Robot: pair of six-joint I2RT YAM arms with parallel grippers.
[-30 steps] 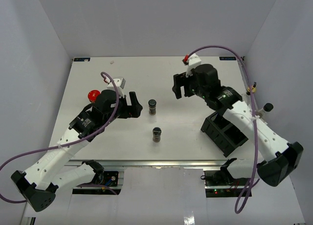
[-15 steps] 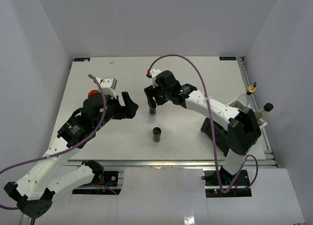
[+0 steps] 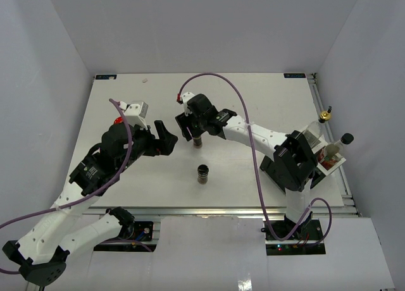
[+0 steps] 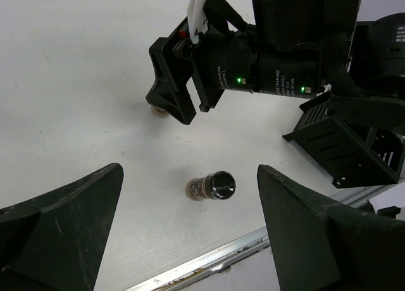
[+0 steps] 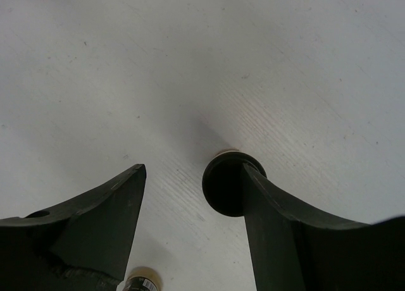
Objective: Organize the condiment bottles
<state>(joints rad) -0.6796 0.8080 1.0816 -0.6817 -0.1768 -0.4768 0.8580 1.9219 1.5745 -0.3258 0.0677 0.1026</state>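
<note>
Two small dark black-lidded jars stand mid-table, the far jar [image 3: 197,141] and the near jar [image 3: 203,174]. My right gripper [image 3: 189,128] is open and low over the far jar; in the right wrist view its lid [image 5: 223,183] lies against the inner side of the right finger [image 5: 285,228]. My left gripper [image 3: 166,138] is open and empty, left of both jars; the near jar [image 4: 212,185] shows between its fingers, well below them. The red-capped jar [image 3: 118,121] is mostly hidden behind the left arm. The gold-topped bottle [image 3: 324,116] and the tall dark bottle [image 3: 342,143] stand at the right edge.
The black open-topped box [image 3: 278,166] sits front right, partly under the right arm, and shows in the left wrist view [image 4: 345,153]. The right arm stretches across the table's middle. The table's front rail [image 3: 215,210] lies just beyond the near jar.
The right arm has swung left from above the black box to the far jar and lowered around it. The left gripper has lifted and shifted slightly left.
</note>
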